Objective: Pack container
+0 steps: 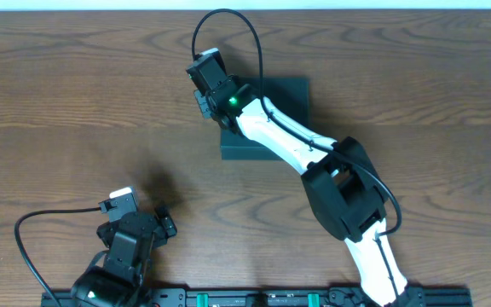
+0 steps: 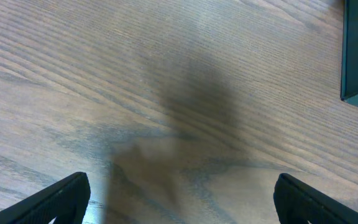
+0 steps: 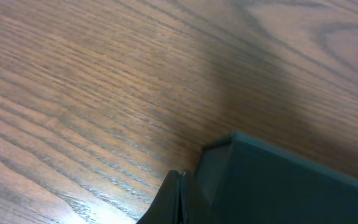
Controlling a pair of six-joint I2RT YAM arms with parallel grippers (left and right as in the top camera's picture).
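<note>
The right pincer (image 3: 180, 198) looks pinched together in its wrist view. There's just a thin seam between the two dark tips and nothing in between, and it sits right up against a corner of the dark teal container (image 3: 284, 183), low over the wood. From overhead, the container (image 1: 290, 95) is on the upper middle of the bench (image 1: 75, 102), and the right arm's white forearm (image 1: 275, 136) crosses diagonally over it, so a good chunk of the top is hidden. A black cable (image 1: 228, 17) loops up off that wrist. The left pincer (image 2: 182, 202) is spread wide apart, one fingertip (image 2: 64, 199) at each bottom corner of its own view, with only bare woodgrain and a soft shadow between them. An edge of the container shows at that view's top right. Overhead, the left arm (image 1: 130, 243) is folded back at the near left edge of the bench, well apart from the container.
</note>
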